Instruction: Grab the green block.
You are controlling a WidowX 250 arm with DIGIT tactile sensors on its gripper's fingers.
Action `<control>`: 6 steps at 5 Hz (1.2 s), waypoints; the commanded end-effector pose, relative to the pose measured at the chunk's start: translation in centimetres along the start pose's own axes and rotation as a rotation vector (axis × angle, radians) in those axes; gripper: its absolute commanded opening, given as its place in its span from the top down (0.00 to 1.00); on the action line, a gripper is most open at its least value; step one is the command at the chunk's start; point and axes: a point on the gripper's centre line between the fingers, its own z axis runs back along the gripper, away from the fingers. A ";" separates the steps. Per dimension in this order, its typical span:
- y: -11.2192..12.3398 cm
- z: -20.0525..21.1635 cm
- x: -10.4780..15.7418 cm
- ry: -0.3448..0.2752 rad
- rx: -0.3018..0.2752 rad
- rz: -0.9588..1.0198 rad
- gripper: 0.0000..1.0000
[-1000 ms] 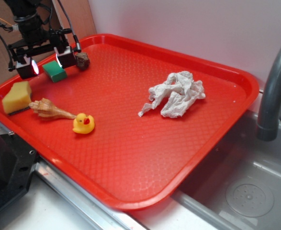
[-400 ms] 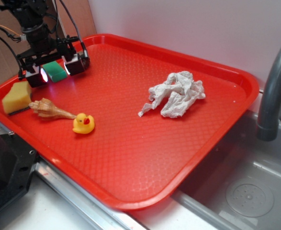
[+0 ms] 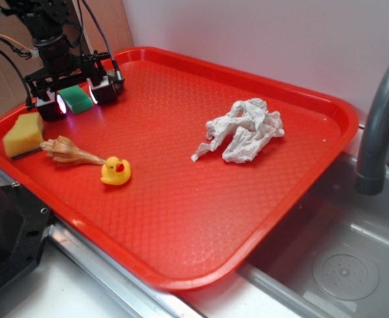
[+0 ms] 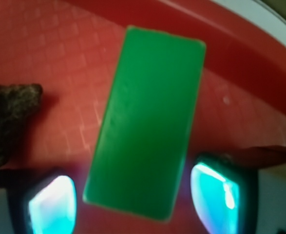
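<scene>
Wrist view: pincer straddles the green block

The pincer [image 3: 75,99] has come lower over the last second; its fingers stand apart, one on each side of the green block [image 4: 145,124], not yet clamped; the block lies flat in the red tray's [image 3: 181,218] far left corner; closing looks like the next move.

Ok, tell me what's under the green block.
The green block lies flat on the red tray, between the gripper's two pads, not yet clamped. The tray patch directly beneath it is covered.
</scene>
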 end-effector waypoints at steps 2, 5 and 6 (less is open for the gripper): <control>7.5 -1.3 0.0 -0.013 0.010 0.002 0.14; 5.7 5.1 -1.5 0.112 -0.062 -0.462 1.00; -0.5 9.8 -4.4 0.124 -0.033 -0.667 1.00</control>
